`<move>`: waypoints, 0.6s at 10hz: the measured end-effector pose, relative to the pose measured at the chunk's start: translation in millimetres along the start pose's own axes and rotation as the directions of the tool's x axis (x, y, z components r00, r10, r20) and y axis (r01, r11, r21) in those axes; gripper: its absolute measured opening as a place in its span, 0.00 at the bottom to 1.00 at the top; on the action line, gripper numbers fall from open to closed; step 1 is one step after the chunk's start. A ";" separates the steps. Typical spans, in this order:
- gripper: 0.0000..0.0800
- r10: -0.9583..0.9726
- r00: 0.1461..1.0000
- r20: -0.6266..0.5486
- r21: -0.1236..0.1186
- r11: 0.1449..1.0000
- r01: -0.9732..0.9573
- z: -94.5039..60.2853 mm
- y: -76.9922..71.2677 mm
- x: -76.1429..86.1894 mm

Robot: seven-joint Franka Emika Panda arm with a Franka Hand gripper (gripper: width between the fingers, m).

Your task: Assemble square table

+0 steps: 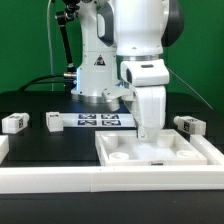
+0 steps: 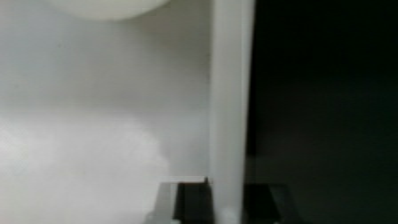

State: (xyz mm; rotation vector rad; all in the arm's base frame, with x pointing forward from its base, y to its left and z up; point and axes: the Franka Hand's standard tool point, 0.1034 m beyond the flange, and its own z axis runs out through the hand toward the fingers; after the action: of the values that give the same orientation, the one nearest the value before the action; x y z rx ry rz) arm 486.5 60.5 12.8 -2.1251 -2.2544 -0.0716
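Observation:
The square tabletop, a white slab with a raised rim and round leg holes, lies at the front right in the exterior view. My gripper reaches straight down onto its far rim. In the wrist view the gripper straddles the rim, with a dark finger pressed against each side of it, so it looks shut on the rim. The tabletop's inner face fills one side of that view. Three white tagged legs lie on the black table: two at the exterior view's left and one at the right. The fourth leg is hidden.
The marker board lies flat in front of the robot base. A long white border rail runs along the table's front edge, close to the tabletop. Cables hang behind the arm at the left.

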 end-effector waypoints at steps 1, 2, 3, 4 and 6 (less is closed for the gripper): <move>0.07 0.003 1.000 -0.001 -0.002 1.000 -0.003 0.1 3.6 2.5; 0.07 0.014 1.000 0.000 0.002 1.000 -0.014 0.0 4.7 3.3; 0.07 0.023 1.000 0.002 0.007 1.000 -0.023 0.0 4.2 2.9; 0.07 0.029 1.000 0.002 0.008 1.000 -0.029 0.1 4.2 2.8; 0.20 0.030 1.000 0.002 0.009 1.000 -0.030 0.6 3.8 2.2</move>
State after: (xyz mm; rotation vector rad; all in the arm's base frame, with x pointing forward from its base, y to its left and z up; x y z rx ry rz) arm 490.2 63.0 12.4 -2.1546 -2.2188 -0.0589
